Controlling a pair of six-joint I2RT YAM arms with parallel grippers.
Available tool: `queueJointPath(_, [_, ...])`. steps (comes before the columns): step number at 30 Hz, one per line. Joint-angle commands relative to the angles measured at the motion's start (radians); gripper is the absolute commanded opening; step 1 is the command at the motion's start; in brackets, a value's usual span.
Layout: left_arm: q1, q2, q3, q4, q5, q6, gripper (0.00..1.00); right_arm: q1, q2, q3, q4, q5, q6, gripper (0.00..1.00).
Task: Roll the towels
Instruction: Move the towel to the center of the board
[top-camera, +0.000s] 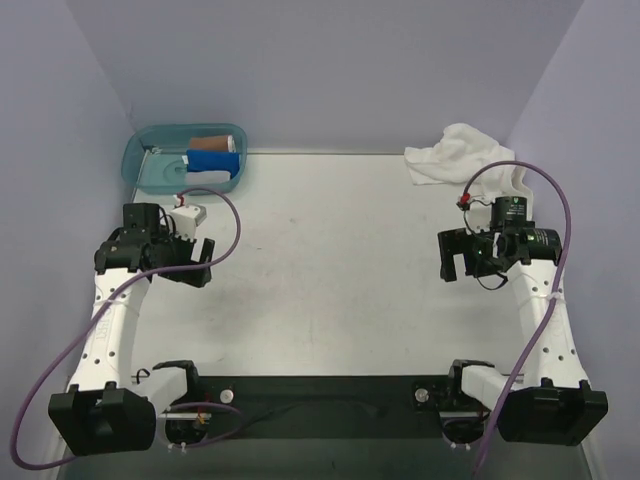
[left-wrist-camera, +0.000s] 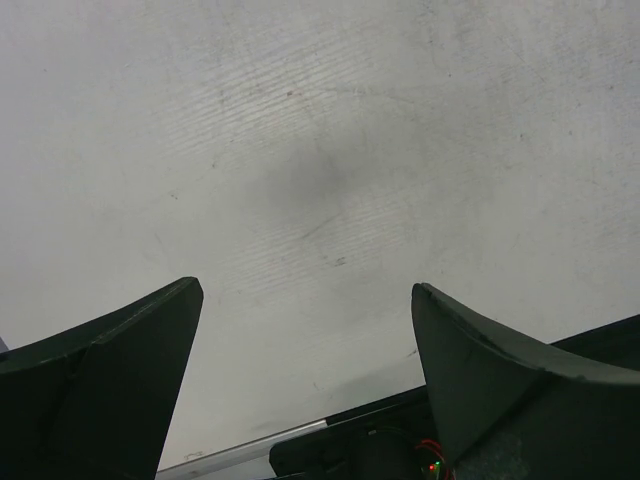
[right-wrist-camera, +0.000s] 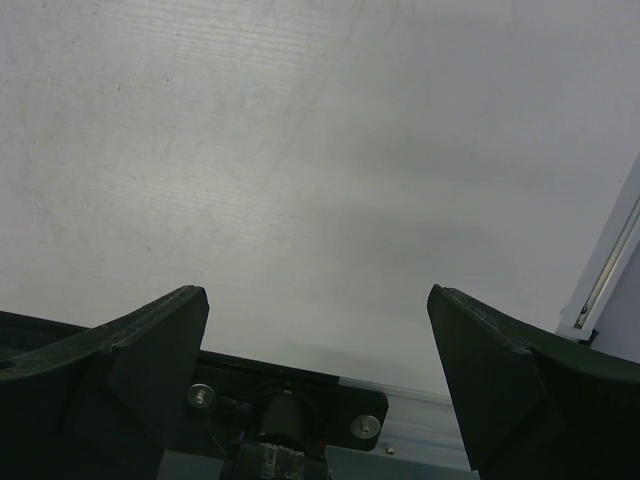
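White terry cloth is what I'm dealing with: the towel lies crumpled in a loose heap at the far right corner of the bench, pushed up close to the back wall, with one fold trailing toward the near side, close to the right arm's wrist. I judge it light, limp and without any stiffness, so it should sag and bunch the moment it is lifted, though the looped pile ought to give the fingers good purchase rather than slip. From the overhead view I cannot tell which fold is a true corner or hem. My pick would be the outer fold nearest the right arm, pinched low, then a second hold on a neighbouring edge so the cloth can be drawn flat before any rolling. The right claw hangs just to the near side of the heap, apart from it, jaws spread wide and holding nothing; its wrist view shows only bare bench between the fingers. The left claw is well apart near the left edge, equally wide and empty. Beyond it, at the far left corner, a blue tub holds a blue roll and a brown one.
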Motion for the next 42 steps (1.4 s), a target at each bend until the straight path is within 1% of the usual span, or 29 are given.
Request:
queueJointPath(1, [-0.01,0.005,0.068,0.039,0.01,-0.03,0.97,0.0,0.059,0.066,-0.01,0.02,-0.029,1.0])
queueJointPath(5, [-0.014,0.028,0.108,0.058,0.039,-0.043,0.97,0.0,0.143,0.129,0.012,0.034,-0.035,1.0])
queueJointPath(9, [-0.024,0.075,0.162,0.072,0.049,-0.056,0.97,0.0,0.27,0.212,0.043,0.072,-0.052,1.0])
queueJointPath(11, [-0.024,0.113,0.197,0.08,0.078,-0.067,0.97,-0.002,0.324,0.256,0.059,0.084,-0.064,1.0])
queueJointPath(12, [-0.024,0.135,0.205,0.083,0.093,-0.081,0.97,-0.005,0.381,0.31,0.063,0.095,-0.066,1.0])
queueJointPath(14, [-0.024,0.155,0.226,0.094,0.174,-0.095,0.97,-0.008,0.438,0.365,0.067,0.097,-0.066,1.0])
queueJointPath(15, [-0.024,0.161,0.231,0.095,0.205,-0.099,0.97,-0.011,0.494,0.425,0.07,0.098,-0.063,1.0])
queueJointPath(17, [-0.024,0.173,0.228,0.124,0.294,-0.112,0.97,-0.014,0.556,0.483,0.093,0.101,-0.052,1.0])
queueJointPath(18, [-0.024,0.17,0.225,0.141,0.312,-0.134,0.97,-0.016,0.623,0.541,0.101,0.116,-0.049,1.0])
queueJointPath(20, [-0.024,0.166,0.206,0.198,0.348,-0.156,0.97,-0.016,0.703,0.621,0.112,0.126,-0.029,0.99])
queueJointPath(21, [-0.025,0.158,0.203,0.215,0.357,-0.167,0.97,-0.016,0.781,0.701,0.115,0.123,-0.024,0.98])
queueJointPath(22, [-0.025,0.155,0.197,0.244,0.363,-0.168,0.97,-0.014,0.823,0.741,0.121,0.12,-0.02,0.97])
queueJointPath(23, [-0.025,0.15,0.188,0.256,0.375,-0.17,0.97,-0.012,0.904,0.781,0.124,0.118,-0.016,0.97])
queueJointPath(24, [-0.024,0.141,0.183,0.278,0.378,-0.168,0.97,-0.008,0.945,0.827,0.128,0.133,-0.018,0.96])
queueJointPath(25, [-0.027,0.138,0.179,0.285,0.381,-0.168,0.97,-0.003,0.988,0.911,0.141,0.147,-0.024,0.96])
queueJointPath(26, [-0.027,0.132,0.171,0.292,0.389,-0.168,0.97,0.0,1.068,0.963,0.145,0.159,-0.045,0.96])
queueJointPath(27, [-0.025,0.131,0.17,0.298,0.395,-0.17,0.97,0.001,1.11,1.009,0.15,0.173,-0.059,0.97])
queueJointPath(28, [-0.027,0.13,0.168,0.301,0.397,-0.171,0.97,0.007,1.146,1.098,0.159,0.198,-0.07,0.97])
queueJointPath(29, [-0.025,0.129,0.166,0.302,0.403,-0.178,0.97,0.012,1.209,1.134,0.17,0.213,-0.084,0.98])
queueJointPath(30, [-0.027,0.13,0.165,0.304,0.412,-0.178,0.97,0.017,1.232,1.158,0.184,0.227,-0.122,0.99])
queueJointPath(31, [-0.027,0.13,0.165,0.305,0.414,-0.181,0.97,0.027,1.251,1.178,0.232,0.25,-0.147,1.0])
queueJointPath(33, [-0.027,0.13,0.16,0.309,0.432,-0.179,0.97,0.04,1.282,1.163,0.303,0.31,-0.237,1.0])
queueJointPath(34, [-0.028,0.13,0.157,0.31,0.441,-0.175,0.97,0.046,1.289,1.153,0.382,0.337,-0.274,1.0])
queueJointPath(36, [-0.03,0.13,0.142,0.321,0.449,-0.165,0.97,0.063,1.322,1.137,0.47,0.405,-0.361,1.0])
queueJointPath(39, [-0.028,0.132,0.125,0.341,0.441,-0.162,0.97,0.066,1.381,1.159,0.52,0.457,-0.414,1.0])
queueJointPath(40, [-0.028,0.135,0.116,0.344,0.435,-0.159,0.97,0.089,1.392,1.157,0.562,0.466,-0.438,1.0])
queueJointPath(42, [-0.028,0.132,0.108,0.356,0.423,-0.155,0.98,0.095,1.423,1.14,0.619,0.501,-0.466,1.0])
